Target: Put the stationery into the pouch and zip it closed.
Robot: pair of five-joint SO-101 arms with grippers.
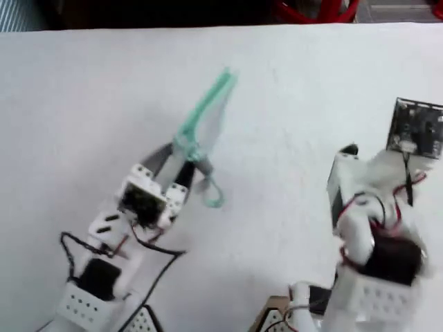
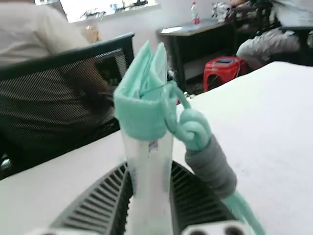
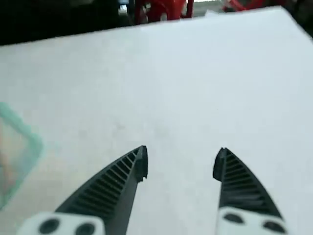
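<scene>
The pouch [image 1: 208,114] is clear plastic with teal trim and stands on edge, slanting up and away over the white table [image 1: 311,83]. My left gripper [image 1: 181,155] is shut on its near end. In the left wrist view the pouch [image 2: 146,147] rises between the two black fingers [image 2: 98,205] of the left gripper [image 2: 149,169], and a teal cord with a grey toggle [image 2: 210,164] hangs beside it. The cord's loop [image 1: 211,194] dangles under the gripper. My right gripper [image 3: 181,154] is open over bare table, with a corner of the pouch [image 3: 14,147] off to its side.
A small black circuit board [image 1: 415,128] sits on the right arm's wrist. Black cables [image 1: 149,252] trail from the left arm's base at the front. Red items [image 1: 311,10] lie past the far edge.
</scene>
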